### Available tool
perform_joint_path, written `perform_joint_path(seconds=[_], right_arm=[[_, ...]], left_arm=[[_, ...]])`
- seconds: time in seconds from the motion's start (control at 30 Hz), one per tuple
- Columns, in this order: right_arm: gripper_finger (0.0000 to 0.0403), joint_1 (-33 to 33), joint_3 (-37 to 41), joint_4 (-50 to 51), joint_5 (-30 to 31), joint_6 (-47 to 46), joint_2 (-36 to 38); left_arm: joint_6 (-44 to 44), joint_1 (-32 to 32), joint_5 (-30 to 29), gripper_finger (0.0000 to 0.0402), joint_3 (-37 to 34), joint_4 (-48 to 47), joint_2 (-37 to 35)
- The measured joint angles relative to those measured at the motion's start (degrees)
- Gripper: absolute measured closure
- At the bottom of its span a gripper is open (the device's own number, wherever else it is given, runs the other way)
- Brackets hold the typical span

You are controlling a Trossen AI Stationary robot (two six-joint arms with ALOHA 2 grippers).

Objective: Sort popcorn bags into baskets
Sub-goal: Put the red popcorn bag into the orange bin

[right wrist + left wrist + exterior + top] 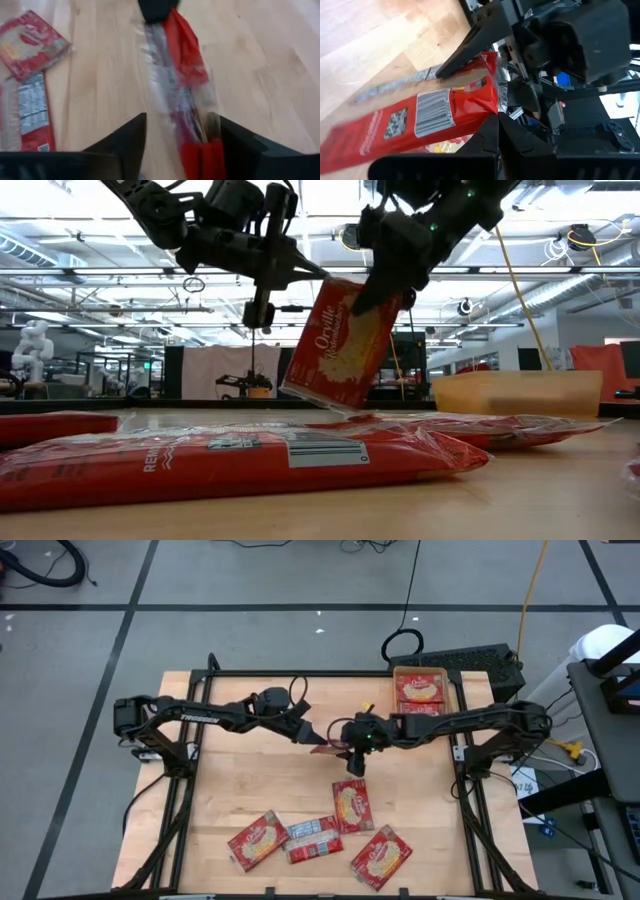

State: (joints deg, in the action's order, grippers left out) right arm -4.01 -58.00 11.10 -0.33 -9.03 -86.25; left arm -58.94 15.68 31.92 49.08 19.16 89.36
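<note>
A red popcorn bag (328, 747) hangs in the air over the table's middle, tilted, picture side showing in the low view (335, 345). My left gripper (312, 737) reaches in from the left and is shut on it. My right gripper (182, 145) comes from the right and is open. Its fingers stand on either side of the bag's other end (200, 155), and I cannot tell whether one touches it. The orange basket (395, 690) sits at the far right with two red bags (420, 690) inside. My left gripper pinches the bag's sealed end flap (500, 102) between its two fingers, coming about level from the table's left. The bag is lifted clear of the table and hangs tilted below the fingers (318, 277).
Several more bags lie flat near the table's front edge (258, 840) (312, 838) (352, 805) (380, 857), one with its pale barcode side up. In the low view they fill the foreground (230, 455). A black frame runs along the table's sides. Bare wood lies between the arms and these bags.
</note>
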Motion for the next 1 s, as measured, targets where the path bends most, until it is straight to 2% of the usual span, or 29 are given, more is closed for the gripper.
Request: perform_joint_path(seconds=[0.23, 0.4, 0.47, 0.63, 0.77, 0.9, 1.0], right_arm=[[0.032, -0.14, 0.02, -0.68, 0.23, -0.71, -0.69], [0.0389, -0.44, 0.02, -0.27, 0.2, -0.76, -0.42], [0.0393, -0.42, 0.02, -0.24, 0.18, -0.92, -0.42], [0.0371, -0.83, 0.04, 0.61, -0.16, -3.57, 0.15], [0.038, -1.93, 0.07, 2.46, -2.22, -4.02, 2.42], [0.0394, -3.96, 0.07, 6.93, -6.23, -6.83, 6.01], [0.0393, -5.32, 0.07, 10.05, -7.56, -7.41, 9.47]], left_arm=[[2.05, 0.04, -0.99, 0.039, 0.0, -0.77, 0.0], [3.82, 0.0, -6.12, 0.0345, 0.04, -0.28, -0.07], [5.1, 0.0, -6.85, 0.0316, 0.04, 0.78, -0.07], [6.32, 0.5, -8.44, 0.0234, 0.07, 1.87, -0.07], [6.75, 0.33, -12.07, 0.0177, 0.07, 1.92, -0.14], [7.58, 0.35, -14.32, 0.0143, 0.09, 1.85, -1.16], [11.41, 0.33, -15.52, 0.0134, 0.11, 2.25, -3.02]])
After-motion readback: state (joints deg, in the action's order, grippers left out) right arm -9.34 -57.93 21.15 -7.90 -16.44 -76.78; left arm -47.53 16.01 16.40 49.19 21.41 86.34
